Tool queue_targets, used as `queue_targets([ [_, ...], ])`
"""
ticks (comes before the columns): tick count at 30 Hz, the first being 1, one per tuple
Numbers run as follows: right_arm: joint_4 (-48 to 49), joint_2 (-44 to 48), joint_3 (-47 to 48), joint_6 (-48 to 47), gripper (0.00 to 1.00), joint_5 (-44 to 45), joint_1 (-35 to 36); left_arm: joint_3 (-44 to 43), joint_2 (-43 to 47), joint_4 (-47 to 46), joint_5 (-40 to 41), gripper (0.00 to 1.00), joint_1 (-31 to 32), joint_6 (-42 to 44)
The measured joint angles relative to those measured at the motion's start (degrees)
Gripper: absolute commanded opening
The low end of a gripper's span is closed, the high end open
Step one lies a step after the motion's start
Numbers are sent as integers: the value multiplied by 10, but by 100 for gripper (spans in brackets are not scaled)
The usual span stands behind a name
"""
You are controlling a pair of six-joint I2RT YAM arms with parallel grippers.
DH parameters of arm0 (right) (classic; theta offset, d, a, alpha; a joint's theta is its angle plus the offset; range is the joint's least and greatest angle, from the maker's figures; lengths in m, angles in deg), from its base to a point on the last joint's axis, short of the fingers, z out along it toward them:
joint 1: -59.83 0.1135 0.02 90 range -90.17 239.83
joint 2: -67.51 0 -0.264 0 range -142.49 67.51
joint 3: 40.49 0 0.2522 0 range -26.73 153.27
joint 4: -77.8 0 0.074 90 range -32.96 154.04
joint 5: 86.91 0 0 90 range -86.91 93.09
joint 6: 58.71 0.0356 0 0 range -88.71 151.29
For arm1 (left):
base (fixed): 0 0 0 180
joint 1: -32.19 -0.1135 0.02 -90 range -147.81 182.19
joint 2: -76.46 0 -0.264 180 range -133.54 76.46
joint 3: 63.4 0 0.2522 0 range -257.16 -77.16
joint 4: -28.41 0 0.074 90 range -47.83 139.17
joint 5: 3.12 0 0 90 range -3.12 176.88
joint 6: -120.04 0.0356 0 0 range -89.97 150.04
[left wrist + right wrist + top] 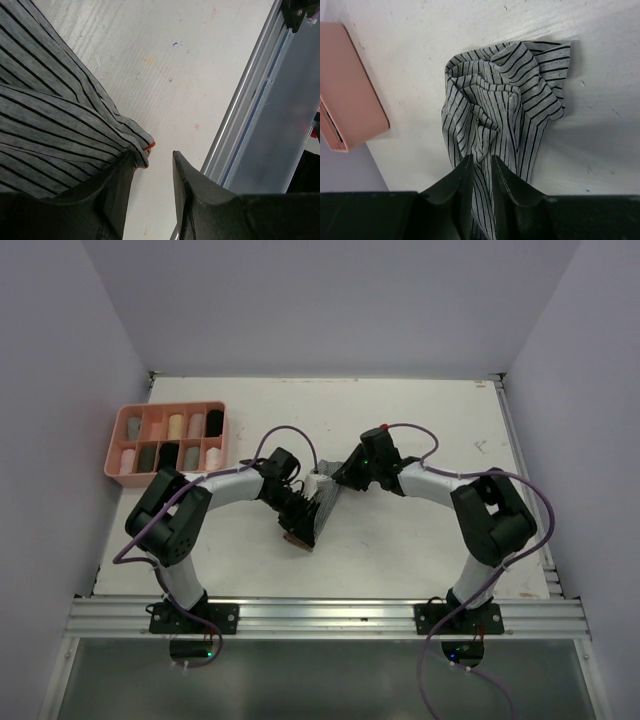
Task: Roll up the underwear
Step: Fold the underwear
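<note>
Left jaws: the left gripper (pixel 152 161) stands part open. Bare table shows through the gap, and nothing lies between the dark fingers.
Left contact: the finger at the lower left of the left wrist view rests against a hem corner of the grey, black-striped soft fabric underwear (pixel 50 125). A small orange tag (pixel 149 146) sits on that hem just beside it.
Right jaws: the right gripper (pixel 481 161) is parted only narrowly. A fold of the striped underwear (pixel 495 100) runs down into the gap. Whether the fingers press on it cannot be told.
Underwear, form: crumpled and bunched, with overlapping folds towards the top of the right wrist view.
Underwear, position: the underwear (pixel 322 502) lies on the white table top (pixel 430 430), at the centre of the top view between the two gripper heads.
Tray: a pink plastic tray with compartments (pixel 170 408) sits at the upper left of the top view, well apart from the underwear. Its outer wall shows at the left edge of the right wrist view (pixel 350 85).
Tray contents: small rolls (pixel 176 426), some pale and some dark, lie in the compartments. Finer detail is not discernible.
Table edge: a silver aluminium rail (pixel 240 115) runs diagonally along the right of the left wrist view.
</note>
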Motion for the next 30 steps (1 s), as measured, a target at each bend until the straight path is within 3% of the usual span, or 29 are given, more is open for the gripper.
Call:
queue_targets([
  [17,30,-93,64,17,31,-19,0,1,0,-1,-3,43,-2,0],
  [30,-55,-98,87,-28,31,-12,0,1,0,-1,-4,44,-2,-3],
])
